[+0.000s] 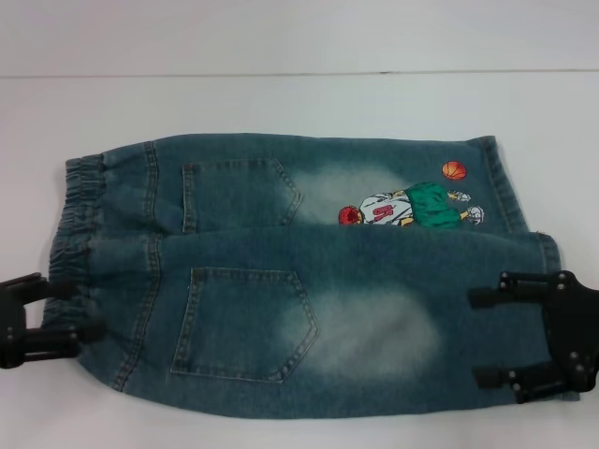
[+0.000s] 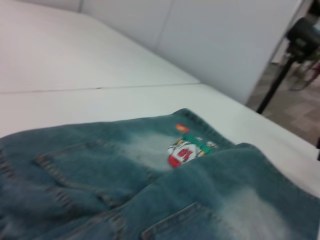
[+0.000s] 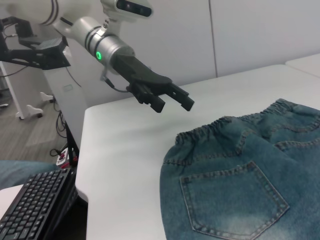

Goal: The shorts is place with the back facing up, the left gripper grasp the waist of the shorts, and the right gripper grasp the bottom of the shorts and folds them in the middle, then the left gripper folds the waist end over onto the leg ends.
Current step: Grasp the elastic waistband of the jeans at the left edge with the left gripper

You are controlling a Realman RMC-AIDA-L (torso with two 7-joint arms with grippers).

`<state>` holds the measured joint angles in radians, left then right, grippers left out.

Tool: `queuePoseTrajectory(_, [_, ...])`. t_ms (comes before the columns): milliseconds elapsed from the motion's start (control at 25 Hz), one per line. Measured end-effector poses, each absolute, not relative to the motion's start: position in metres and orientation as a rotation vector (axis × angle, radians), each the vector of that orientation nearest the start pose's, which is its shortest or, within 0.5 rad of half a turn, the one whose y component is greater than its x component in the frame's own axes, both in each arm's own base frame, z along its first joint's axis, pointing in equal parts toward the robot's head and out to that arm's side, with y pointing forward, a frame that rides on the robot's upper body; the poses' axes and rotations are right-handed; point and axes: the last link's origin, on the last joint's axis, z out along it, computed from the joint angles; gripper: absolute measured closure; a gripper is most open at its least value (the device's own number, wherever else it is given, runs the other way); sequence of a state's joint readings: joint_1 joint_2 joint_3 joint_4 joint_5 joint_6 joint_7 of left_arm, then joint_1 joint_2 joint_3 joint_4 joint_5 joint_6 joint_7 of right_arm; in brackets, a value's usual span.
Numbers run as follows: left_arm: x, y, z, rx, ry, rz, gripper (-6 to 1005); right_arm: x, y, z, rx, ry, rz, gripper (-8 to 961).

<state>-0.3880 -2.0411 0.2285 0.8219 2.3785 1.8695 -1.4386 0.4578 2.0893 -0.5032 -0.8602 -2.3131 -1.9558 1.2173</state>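
Head view: left claw [image 1: 70,309] hangs open at the waistband, right claw [image 1: 496,337] open at the leg hems of denim shorts [image 1: 299,281], laid out unfolded on the white counter [image 1: 281,103]; their long axis runs left to right, waist leftward. Left claw should pinch both waistband layers squarely before folding

The head view was taken from above, directed steeply down at the white table [image 1: 281,103], with the faded blue denim shorts [image 1: 299,281] filling most of the frame. The left wrist view was set low and close over the waist end, directed along the shorts [image 2: 125,190] toward a grey wall. The right wrist view was directed across the shorts [image 3: 240,175] toward the black left gripper [image 3: 175,101]. The shorts were shared by all three views.
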Motion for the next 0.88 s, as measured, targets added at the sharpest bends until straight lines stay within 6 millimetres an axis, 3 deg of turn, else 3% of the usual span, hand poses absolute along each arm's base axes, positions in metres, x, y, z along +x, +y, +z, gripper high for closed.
queuePoseTrajectory(360, [-0.340,0.251,0.090,-2.525,-1.135,-0.400,127,0.284,0.271,0.024,-2.997,0.394,0.546,5])
queuePoseTrajectory(880, [-0.351,0.259,0.079,-2.452,-1.184,-0.179,144,0.282,0.273,0.024,-3.001,0.409,0.549,4])
